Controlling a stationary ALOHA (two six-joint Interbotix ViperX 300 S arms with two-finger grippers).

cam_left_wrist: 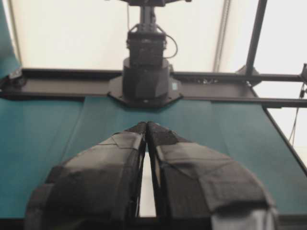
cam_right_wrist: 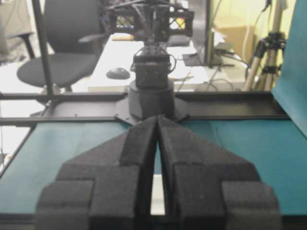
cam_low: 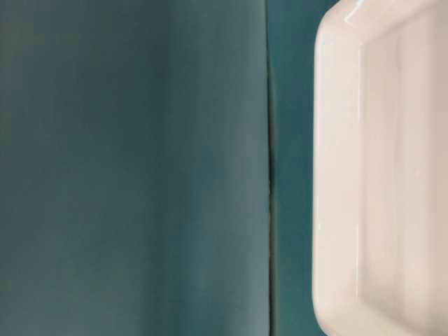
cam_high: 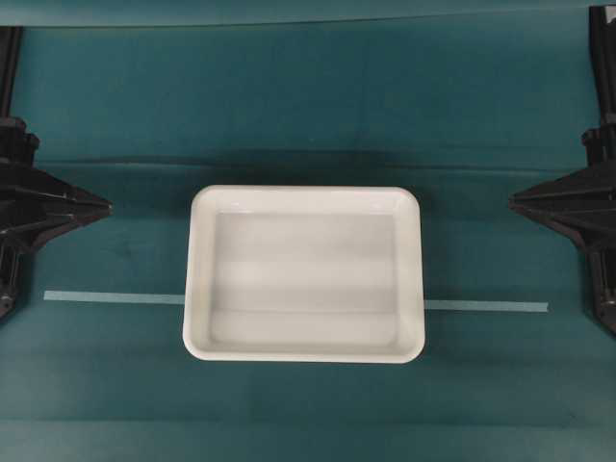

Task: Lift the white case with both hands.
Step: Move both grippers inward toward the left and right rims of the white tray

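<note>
White shallow rectangular plastic case (cam_high: 304, 273) flat on teal-covered table (cam_high: 115, 385), midway between both pairs of jaws, well apart from each. Left black wedge-shaped gripper (cam_high: 101, 205) closed tip to tip, gripping nothing. Right black wedge-shaped gripper (cam_high: 515, 201) likewise pressed together, empty.

A teal cloth (cam_high: 289, 96) covered the bench, crossed by a pale tape strip (cam_high: 111, 297). Beyond it stood a black office chair (cam_right_wrist: 67, 48), a white desk (cam_right_wrist: 115, 62) and, seemingly, a tripod (cam_right_wrist: 261, 52).
</note>
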